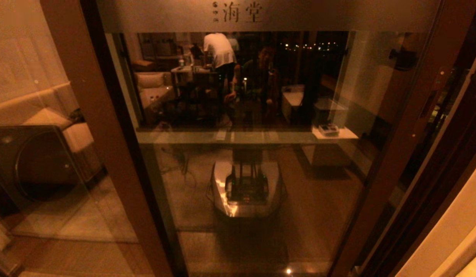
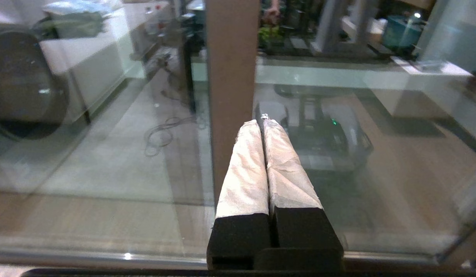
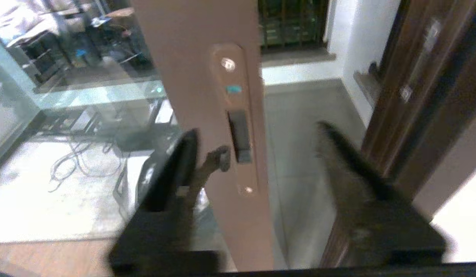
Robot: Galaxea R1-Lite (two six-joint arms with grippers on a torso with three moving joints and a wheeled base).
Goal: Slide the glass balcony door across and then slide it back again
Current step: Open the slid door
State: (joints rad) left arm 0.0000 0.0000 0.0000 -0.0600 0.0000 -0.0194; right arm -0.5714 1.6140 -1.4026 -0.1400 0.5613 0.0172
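Observation:
The glass balcony door fills the head view, with a frosted top band bearing characters and a brown frame. Its right upright carries the slim handle plate. Neither gripper shows in the head view. In the right wrist view my right gripper is open, its dark fingers standing either side of the upright's free edge, close to the handle plate. My left gripper is shut with nothing in it. Its white-wrapped fingers point at the glass just beside a plain brown upright.
A dark brown jamb stands to the right of the door's edge, with a strip of balcony floor showing between them. A barred window lies beyond. Behind the left pane sits a dark round-fronted appliance. The glass reflects my base.

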